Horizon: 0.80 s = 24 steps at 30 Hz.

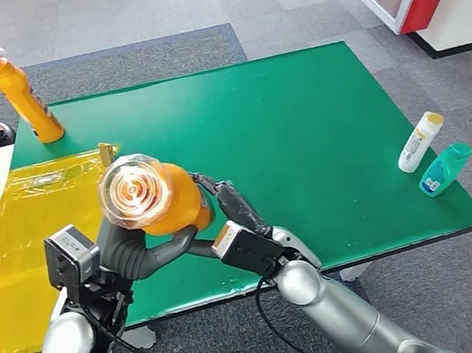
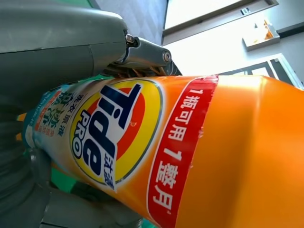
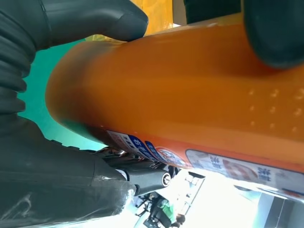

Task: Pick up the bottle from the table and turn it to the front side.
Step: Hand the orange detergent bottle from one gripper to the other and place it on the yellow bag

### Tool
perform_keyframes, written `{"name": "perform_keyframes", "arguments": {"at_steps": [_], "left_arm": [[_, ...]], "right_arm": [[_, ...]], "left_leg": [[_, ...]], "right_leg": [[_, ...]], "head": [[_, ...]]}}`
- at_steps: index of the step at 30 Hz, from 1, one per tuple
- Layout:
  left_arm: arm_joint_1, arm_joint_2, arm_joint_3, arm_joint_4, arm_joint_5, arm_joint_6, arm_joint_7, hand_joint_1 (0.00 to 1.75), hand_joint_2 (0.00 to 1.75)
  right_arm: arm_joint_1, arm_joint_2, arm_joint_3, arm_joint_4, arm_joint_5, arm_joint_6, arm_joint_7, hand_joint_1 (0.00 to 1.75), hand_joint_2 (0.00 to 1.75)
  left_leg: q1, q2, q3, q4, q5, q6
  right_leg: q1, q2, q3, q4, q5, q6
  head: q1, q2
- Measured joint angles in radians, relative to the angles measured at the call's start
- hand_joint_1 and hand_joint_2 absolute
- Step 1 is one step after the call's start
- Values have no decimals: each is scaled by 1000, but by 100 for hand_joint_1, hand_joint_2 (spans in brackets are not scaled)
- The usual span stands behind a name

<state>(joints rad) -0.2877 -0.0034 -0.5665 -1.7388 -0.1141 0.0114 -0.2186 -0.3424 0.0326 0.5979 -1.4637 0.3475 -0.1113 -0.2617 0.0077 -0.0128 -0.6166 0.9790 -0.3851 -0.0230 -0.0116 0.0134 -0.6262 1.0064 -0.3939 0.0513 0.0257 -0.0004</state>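
I hold the orange bottle [image 1: 171, 203] off the green table [image 1: 319, 133], above its near edge, clear cap [image 1: 134, 191] tipped toward me. My left hand [image 1: 129, 250] wraps its underside; my right hand [image 1: 233, 206] grips its far end. A second orange bottle [image 1: 23, 94] stands at the table's far left corner.

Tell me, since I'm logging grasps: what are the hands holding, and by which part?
Both the left hand and the right hand grip the orange bottle around its body, lifted off the table, cap toward the camera.
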Motion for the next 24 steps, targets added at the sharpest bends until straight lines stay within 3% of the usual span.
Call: {"name": "perform_keyframes", "arguments": {"at_steps": [8, 9, 12, 13, 24], "left_arm": [[-4, 1, -1, 0, 9, -11, -5, 175, 175], [-4, 1, -2, 0, 9, -11, -5, 175, 175], [-4, 2, -5, 0, 9, -11, -5, 175, 175], [-4, 3, -5, 0, 9, -11, -4, 175, 175], [-9, 8, -16, 0, 11, -12, -5, 175, 175]], "right_arm": [[0, -4, 3, 4, -3, -7, 5, 175, 175], [-1, -4, 3, 8, -2, -9, 6, 138, 175], [-4, -4, 2, 29, -2, -14, 6, 7, 175], [-6, -4, 2, 37, -1, -15, 5, 0, 175], [-17, -4, -24, 133, -8, -16, 31, 0, 175]], "left_leg": [[0, 0, 0, 0, 0, 0], [0, 0, 0, 0, 0, 0], [0, 0, 0, 0, 0, 0], [0, 0, 0, 0, 0, 0], [0, 0, 0, 0, 0, 0]], "right_leg": [[0, 0, 0, 0, 0, 0], [0, 0, 0, 0, 0, 0], [0, 0, 0, 0, 0, 0], [0, 0, 0, 0, 0, 0], [0, 0, 0, 0, 0, 0]], "head": [[0, 0], [0, 0], [0, 0], [0, 0], [0, 0]]}}
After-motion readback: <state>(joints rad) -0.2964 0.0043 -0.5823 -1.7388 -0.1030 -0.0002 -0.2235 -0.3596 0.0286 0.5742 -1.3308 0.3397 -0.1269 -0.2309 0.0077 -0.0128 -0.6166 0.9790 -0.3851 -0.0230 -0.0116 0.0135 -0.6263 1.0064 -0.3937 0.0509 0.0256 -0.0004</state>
